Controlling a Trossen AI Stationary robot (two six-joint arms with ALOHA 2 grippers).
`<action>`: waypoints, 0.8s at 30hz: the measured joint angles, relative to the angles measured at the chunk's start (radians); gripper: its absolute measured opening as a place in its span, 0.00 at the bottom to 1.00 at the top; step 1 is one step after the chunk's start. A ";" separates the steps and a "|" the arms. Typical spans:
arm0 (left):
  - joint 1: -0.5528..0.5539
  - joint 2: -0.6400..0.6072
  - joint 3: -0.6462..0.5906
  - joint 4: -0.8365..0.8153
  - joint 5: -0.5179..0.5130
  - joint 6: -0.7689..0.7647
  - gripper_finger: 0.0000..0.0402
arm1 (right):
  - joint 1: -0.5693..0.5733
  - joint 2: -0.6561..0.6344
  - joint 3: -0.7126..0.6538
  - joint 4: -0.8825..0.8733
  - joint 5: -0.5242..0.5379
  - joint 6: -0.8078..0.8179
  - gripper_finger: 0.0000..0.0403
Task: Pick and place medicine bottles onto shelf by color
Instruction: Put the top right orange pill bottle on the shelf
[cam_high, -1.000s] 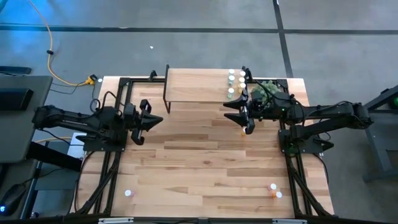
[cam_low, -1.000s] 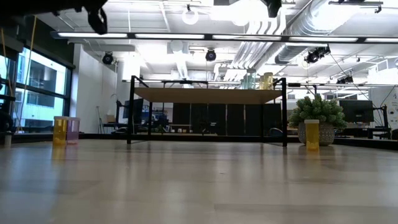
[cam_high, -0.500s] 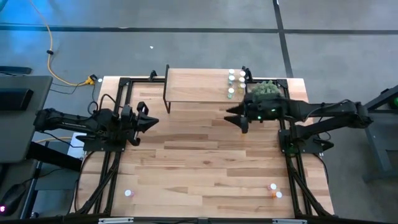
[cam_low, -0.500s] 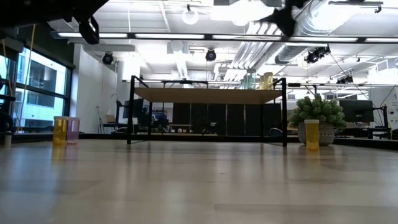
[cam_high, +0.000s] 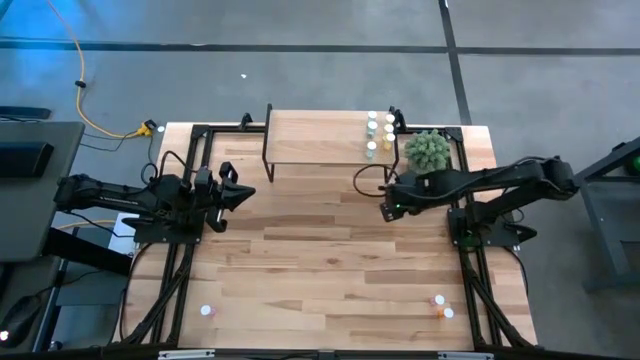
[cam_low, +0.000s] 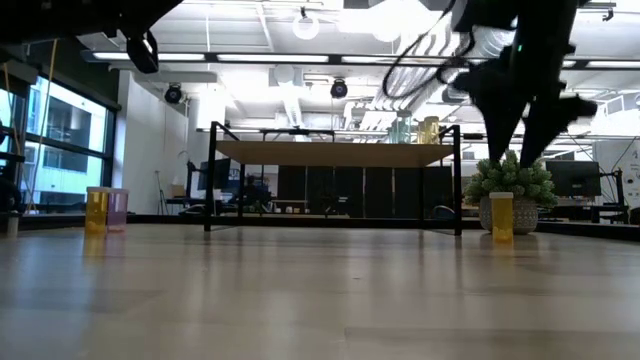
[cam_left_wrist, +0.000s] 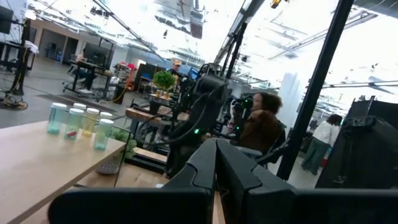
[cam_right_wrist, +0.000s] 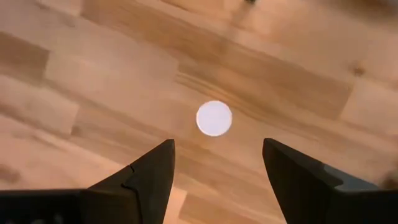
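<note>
An orange bottle (cam_low: 502, 218) with a white cap (cam_right_wrist: 214, 118) stands upright on the table in front of the plant. My right gripper (cam_right_wrist: 217, 144) hangs open above it, pointing down, with one finger to either side of the cap and well clear of it (cam_low: 513, 160). In the high view the gripper (cam_high: 388, 208) hides this bottle. The shelf (cam_high: 315, 140) stands at the far edge and carries several bottles (cam_high: 378, 133) at its right end. My left gripper (cam_high: 240, 193) is shut and holds nothing, raised near the table's left edge.
A round green plant (cam_high: 428, 150) stands just right of the shelf, close behind my right gripper. A yellow and a pink bottle (cam_low: 105, 210) stand at the left of the low view. Loose bottles stand by the near edge (cam_high: 207, 310) (cam_high: 442, 306). People sit beyond the table (cam_left_wrist: 261, 121).
My right gripper has tipped from about level to pointing down, rolled, and come down over the orange bottle by the plant, staying open. My left gripper has sunk slightly and then kept still.
</note>
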 joint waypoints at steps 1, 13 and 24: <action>0.000 0.000 0.000 0.000 0.000 -0.005 0.00 | -0.008 0.008 -0.017 0.022 -0.008 0.004 0.58; 0.000 0.000 0.000 0.000 0.000 -0.019 0.00 | -0.044 0.133 -0.042 0.156 -0.050 -0.032 0.58; 0.000 0.000 0.000 0.000 0.001 -0.034 0.00 | -0.043 0.224 -0.042 0.164 -0.030 -0.007 0.48</action>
